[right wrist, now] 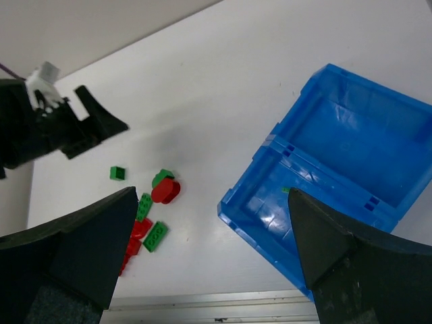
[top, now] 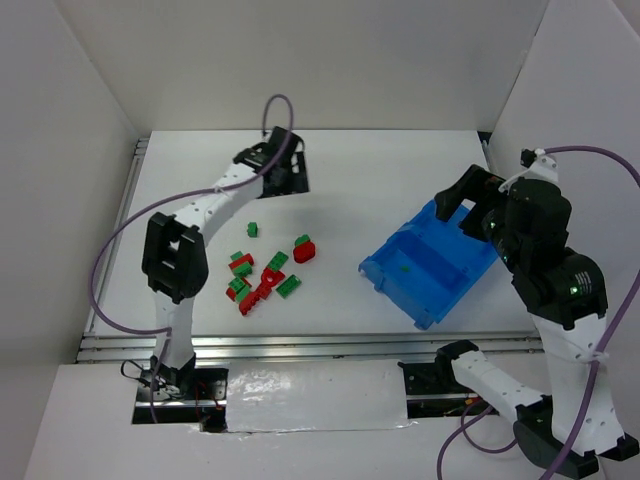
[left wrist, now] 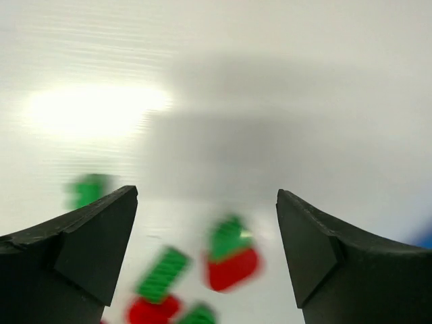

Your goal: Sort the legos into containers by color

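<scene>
The white worktop carries everything, walled in by white panels.

The left arm rises from its base at the near left, bends at the elbow and stretches its forearm toward the far edge. The left gripper sits beyond the pile of legos, well apart from it. In the wrist view this gripper is spread wide with nothing between its fingers, and blurred red and green bricks lie below it.

The right arm stands tall at the near right and folds over at the top, its wrist turned left and down. The right gripper hangs over the far right corner of the bin. Its wrist view shows it released too, holding nothing and looking down on both bin and pile.

The blue bin lies skewed on the right half of the worktop, its divider splitting it in two. One green lego lies in the compartment nearer the pile, close by the divider; the other compartment shows only blue floor.

The remaining legos are loose on the worktop left of the bin, red and green mixed. A red one with green on top lies nearest the bin, and a lone green one lies farther back.
</scene>
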`<state>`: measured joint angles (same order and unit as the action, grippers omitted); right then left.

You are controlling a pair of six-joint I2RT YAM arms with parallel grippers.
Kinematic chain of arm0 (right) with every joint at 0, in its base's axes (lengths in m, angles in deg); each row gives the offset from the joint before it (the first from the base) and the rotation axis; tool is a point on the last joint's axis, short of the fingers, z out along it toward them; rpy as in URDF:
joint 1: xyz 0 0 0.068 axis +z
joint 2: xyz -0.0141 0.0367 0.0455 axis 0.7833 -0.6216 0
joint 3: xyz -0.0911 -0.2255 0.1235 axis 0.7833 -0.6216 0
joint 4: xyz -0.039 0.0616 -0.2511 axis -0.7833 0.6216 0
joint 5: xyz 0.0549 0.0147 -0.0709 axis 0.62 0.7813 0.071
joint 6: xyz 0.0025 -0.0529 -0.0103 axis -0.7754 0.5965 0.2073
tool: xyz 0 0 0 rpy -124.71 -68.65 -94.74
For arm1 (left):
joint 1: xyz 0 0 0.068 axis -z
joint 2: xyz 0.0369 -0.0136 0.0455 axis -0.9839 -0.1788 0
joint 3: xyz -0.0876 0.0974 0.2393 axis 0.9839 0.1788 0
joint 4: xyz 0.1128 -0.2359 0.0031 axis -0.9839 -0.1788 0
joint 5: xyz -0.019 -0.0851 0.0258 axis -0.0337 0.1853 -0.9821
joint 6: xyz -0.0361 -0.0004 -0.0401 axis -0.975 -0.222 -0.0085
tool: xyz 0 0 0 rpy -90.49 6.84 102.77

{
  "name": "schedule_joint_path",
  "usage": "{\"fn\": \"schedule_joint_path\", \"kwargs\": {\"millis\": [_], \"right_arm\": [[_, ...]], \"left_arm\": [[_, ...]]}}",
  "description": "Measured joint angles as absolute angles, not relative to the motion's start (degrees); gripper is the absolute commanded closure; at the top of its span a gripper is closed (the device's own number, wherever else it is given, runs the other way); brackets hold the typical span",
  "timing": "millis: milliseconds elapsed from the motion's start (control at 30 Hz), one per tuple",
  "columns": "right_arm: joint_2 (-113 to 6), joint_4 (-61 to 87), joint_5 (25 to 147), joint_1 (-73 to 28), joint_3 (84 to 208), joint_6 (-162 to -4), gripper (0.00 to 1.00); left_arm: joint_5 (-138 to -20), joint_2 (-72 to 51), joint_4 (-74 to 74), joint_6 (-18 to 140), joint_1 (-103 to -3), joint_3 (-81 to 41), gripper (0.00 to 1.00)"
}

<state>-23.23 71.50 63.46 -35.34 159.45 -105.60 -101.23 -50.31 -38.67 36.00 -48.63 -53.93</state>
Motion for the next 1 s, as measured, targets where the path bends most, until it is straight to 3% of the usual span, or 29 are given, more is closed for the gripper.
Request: {"fn": "schedule_joint_path", "kwargs": {"millis": [233,667,1000], "right_arm": [[-25.24,71.52,66.15,-35.34,158.81,-104.62,0.0],[-26.53,70.93,68.51,-35.34,158.68,-104.38,0.0],[-27.21,70.19,70.98,-35.34,158.13,-105.06,0.01]], "left_arm": [[-106.89,-50.57,-44.35,38.62,-61.72,-49.89,0.07],[-98.95,-50.6,-42.43,43.95,-62.14,-38.13,0.2],[-98.47,-54.84,-40.13,46.4,-62.18,-39.64,0.51]]}}
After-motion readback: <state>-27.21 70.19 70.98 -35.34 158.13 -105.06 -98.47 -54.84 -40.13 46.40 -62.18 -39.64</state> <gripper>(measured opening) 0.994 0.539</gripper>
